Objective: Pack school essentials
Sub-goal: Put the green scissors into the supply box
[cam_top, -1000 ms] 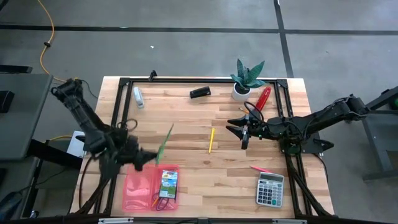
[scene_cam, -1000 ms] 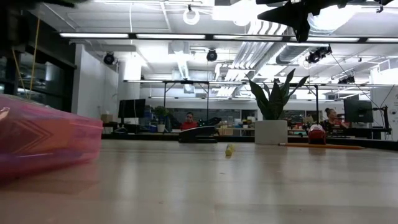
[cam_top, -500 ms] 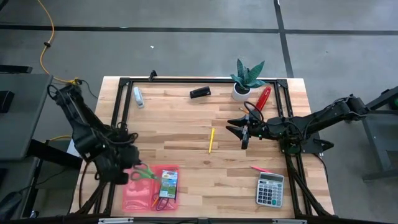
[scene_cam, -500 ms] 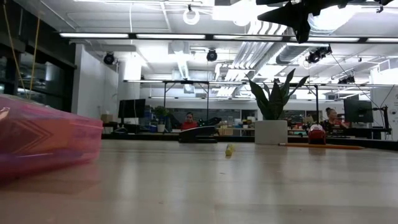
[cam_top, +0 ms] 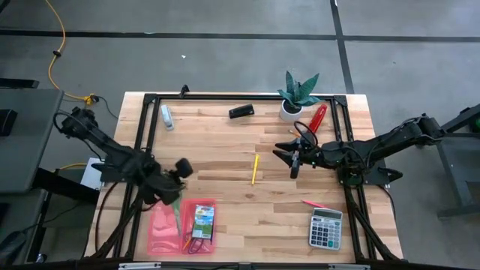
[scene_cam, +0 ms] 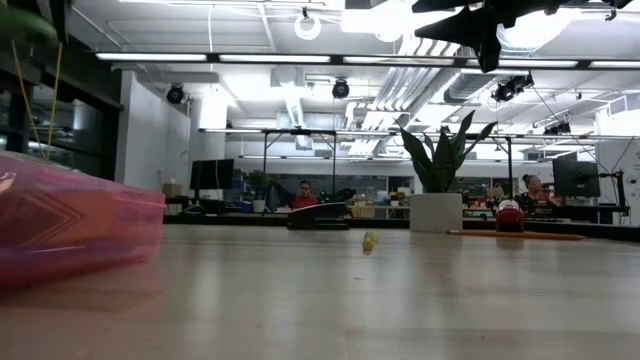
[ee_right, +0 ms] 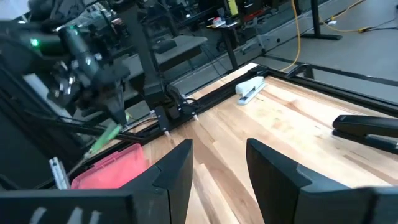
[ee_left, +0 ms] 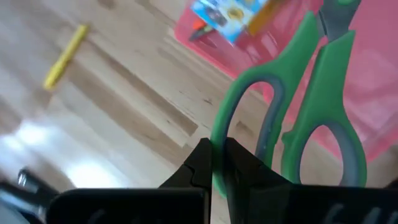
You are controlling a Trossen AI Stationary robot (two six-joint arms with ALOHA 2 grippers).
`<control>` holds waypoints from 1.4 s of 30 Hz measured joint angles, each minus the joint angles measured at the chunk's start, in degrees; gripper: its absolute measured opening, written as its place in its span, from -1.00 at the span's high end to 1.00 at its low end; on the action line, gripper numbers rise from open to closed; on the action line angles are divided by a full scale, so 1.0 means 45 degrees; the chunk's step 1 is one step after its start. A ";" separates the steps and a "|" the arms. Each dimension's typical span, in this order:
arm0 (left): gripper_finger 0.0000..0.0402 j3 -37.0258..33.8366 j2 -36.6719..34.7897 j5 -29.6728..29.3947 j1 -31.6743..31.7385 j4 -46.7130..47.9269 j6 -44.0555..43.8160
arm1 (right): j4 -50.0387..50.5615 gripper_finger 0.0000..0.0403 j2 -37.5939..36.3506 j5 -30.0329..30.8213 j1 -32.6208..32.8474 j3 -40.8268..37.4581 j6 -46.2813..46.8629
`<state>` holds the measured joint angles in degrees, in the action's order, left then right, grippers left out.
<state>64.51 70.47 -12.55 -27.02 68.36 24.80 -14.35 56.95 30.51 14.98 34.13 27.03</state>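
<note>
Scissors (ee_left: 292, 118) clamped in left gripper (ee_left: 214, 163) above pink case (cam_top: 161, 232), box (cam_top: 202, 220) already inside, yellow pencil (cam_top: 254, 169) left outside; right gripper (ee_right: 217, 163) part open, empty.

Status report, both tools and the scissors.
Left tool shut on green scissors, above pink case. Right tool open, waiting mid-table. Yellow pencil unpacked; nothing in the way.

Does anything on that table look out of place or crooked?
Mostly tidy. The yellow pencil lies alone mid-table, outside the pink case. The left hand holds green scissors by one handle loop, so they dangle over the case.
</note>
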 joint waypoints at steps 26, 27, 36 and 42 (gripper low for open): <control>1.00 -0.0010 0.4921 0.1023 0.0226 -0.3584 0.2573 | 0.0580 0.29 -0.0001 0.0164 0.0000 0.0010 0.0287; 1.00 -0.0010 0.5022 0.1019 0.0226 -0.3566 0.2541 | 0.0583 0.29 -0.0005 0.0164 0.0000 0.0010 0.0287; 0.79 -0.0010 0.5315 0.1082 0.0240 -0.5059 0.2521 | 0.0675 0.29 -0.0005 0.0164 0.0000 0.0010 0.0282; 0.70 -0.0010 0.5315 0.1077 0.0250 -0.5526 0.2353 | 0.0670 0.29 -0.0005 0.0164 0.0000 0.0010 0.0329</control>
<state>64.47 94.39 -7.70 -25.89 43.49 35.39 -11.33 56.93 31.24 14.98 34.17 28.51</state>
